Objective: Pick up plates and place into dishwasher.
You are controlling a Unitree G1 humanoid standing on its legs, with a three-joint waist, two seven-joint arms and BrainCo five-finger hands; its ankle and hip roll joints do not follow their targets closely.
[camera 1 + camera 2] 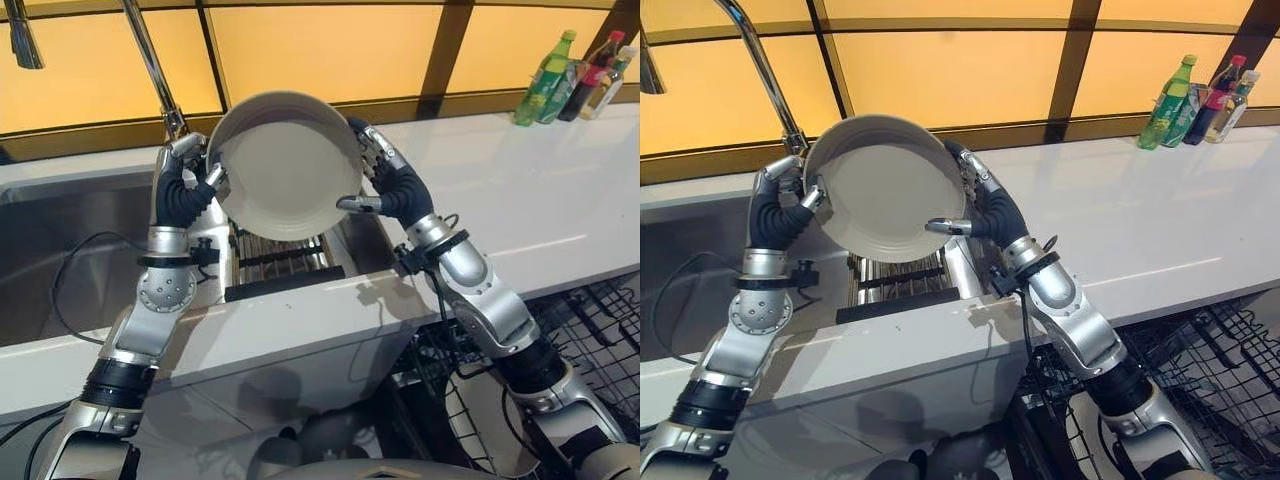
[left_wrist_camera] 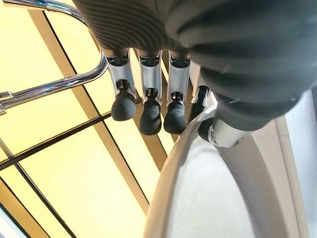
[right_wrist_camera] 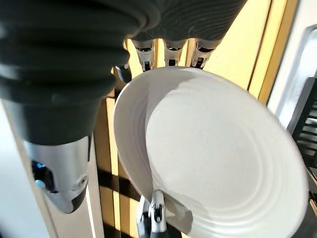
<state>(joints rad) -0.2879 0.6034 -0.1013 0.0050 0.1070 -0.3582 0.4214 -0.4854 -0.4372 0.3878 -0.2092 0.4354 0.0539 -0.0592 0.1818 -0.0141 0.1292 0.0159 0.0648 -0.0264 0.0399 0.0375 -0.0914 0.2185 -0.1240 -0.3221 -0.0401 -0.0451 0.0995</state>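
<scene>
Above the sink (image 1: 60,250), the left hand grips the plate (image 1: 287,165) on edge, the right hand (image 1: 385,180) with fingers spread open at the opposite rim, and uneven pressure could tip it onto the drying rack (image 1: 280,255) below.

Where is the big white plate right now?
The plate is up in the air between the left hand and right hand, tilted on edge above the sink, just in front of the faucet.
</scene>
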